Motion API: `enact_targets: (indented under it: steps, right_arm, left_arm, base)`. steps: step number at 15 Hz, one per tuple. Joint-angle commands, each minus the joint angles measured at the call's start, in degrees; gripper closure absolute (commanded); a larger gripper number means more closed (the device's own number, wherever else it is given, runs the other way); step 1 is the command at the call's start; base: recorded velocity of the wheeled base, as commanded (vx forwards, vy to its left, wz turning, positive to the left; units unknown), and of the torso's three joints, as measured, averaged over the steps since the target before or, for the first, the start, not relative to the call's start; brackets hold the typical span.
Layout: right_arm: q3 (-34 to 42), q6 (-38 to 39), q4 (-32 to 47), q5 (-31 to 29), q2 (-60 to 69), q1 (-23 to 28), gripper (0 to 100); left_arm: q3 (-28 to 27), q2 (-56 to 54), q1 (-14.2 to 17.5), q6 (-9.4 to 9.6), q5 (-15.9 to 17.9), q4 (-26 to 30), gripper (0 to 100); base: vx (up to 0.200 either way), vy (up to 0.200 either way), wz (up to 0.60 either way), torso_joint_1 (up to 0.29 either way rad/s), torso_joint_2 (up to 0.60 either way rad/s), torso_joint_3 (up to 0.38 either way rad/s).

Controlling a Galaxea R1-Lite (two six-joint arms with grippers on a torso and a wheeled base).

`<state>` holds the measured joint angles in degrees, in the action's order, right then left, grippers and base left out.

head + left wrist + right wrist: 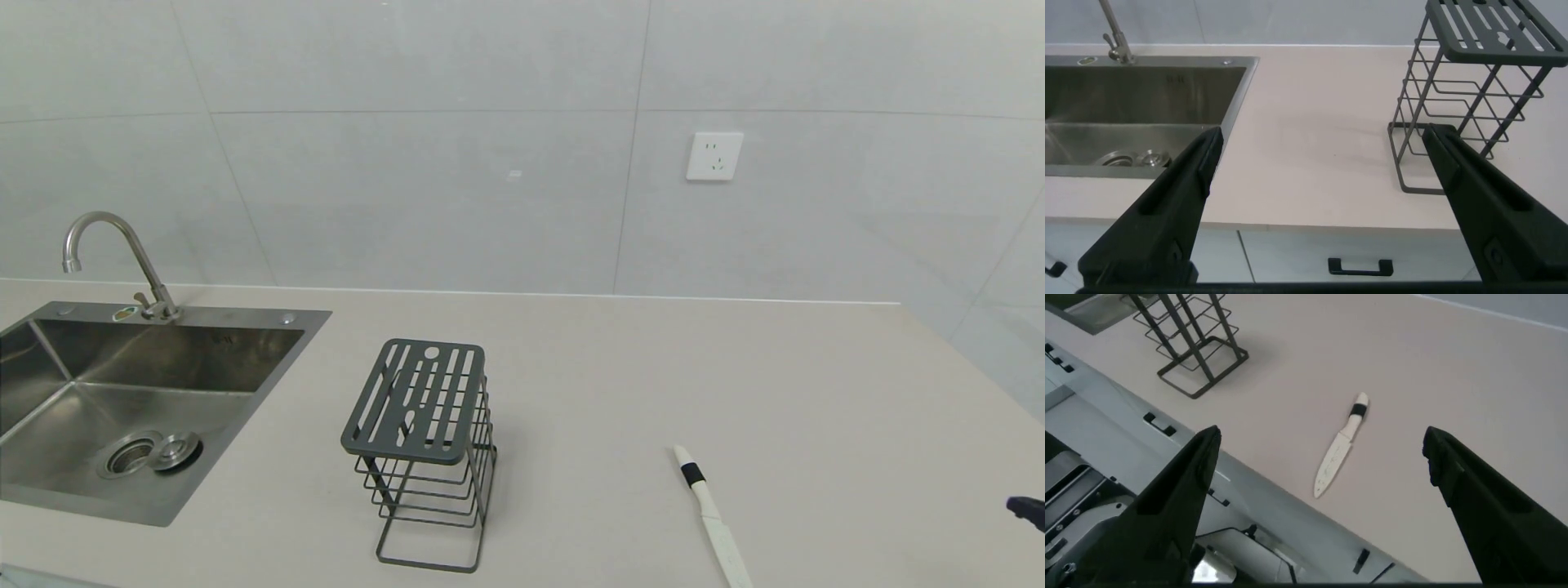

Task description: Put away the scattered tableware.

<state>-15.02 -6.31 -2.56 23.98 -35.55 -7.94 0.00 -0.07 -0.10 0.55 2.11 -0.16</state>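
Left gripper (1323,208), spread wide, hangs by the front edge of the bench (1315,139). Ahead of it a broad stretch of bench runs between the sink (1135,98) and the wire rack (1474,90). Right gripper (1323,510), also spread, frames the white knife (1342,445) lying ahead, near that edge. One knife, one rack, one sink.

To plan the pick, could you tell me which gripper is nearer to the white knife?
Right. The right gripper hovers open off the counter edge by the knife; the left gripper faces the gap between sink and rack, farther away.
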Motion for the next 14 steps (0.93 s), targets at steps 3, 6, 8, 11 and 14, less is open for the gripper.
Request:
enact_targets:
  steps: [3, 6, 8, 11, 14]
  right_arm:
    - [0.3, -1.6, -5.5, -0.3, -15.3, -4.1, 0]
    - [-0.1, -3.8, -5.6, -0.2, -18.2, -11.3, 0]
    - [-0.1, -3.8, -5.6, -0.5, -22.4, -14.8, 0]
    - [-2.2, -4.0, -5.7, -1.0, -31.9, -17.6, 0]
    - [-3.9, -3.7, -7.2, -3.7, -39.5, -23.4, 0]
  left_arm:
    - [0.0, 0.1, 0.0, -0.02, 0.0, 0.0, 0]
    - [0.0, 0.1, 0.0, -0.02, 0.0, 0.0, 0]
    - [0.0, 0.1, 0.0, -0.11, 0.0, 0.1, 0]
    - [0.0, 0.1, 0.0, -0.11, 0.0, 0.1, 0]
    - [0.0, 0.1, 0.0, -0.20, 0.0, 0.0, 0]
  base:
    - [0.000, 0.000, 0.00, 0.000, 0.00, 0.000]
    - [0.000, 0.000, 0.00, 0.000, 0.00, 0.000]
    - [0.000, 0.000, 0.00, 0.000, 0.00, 0.000]
    - [0.000, 0.000, 0.00, 0.000, 0.00, 0.000]
    - [0.000, 0.000, 0.00, 0.000, 0.00, 0.000]
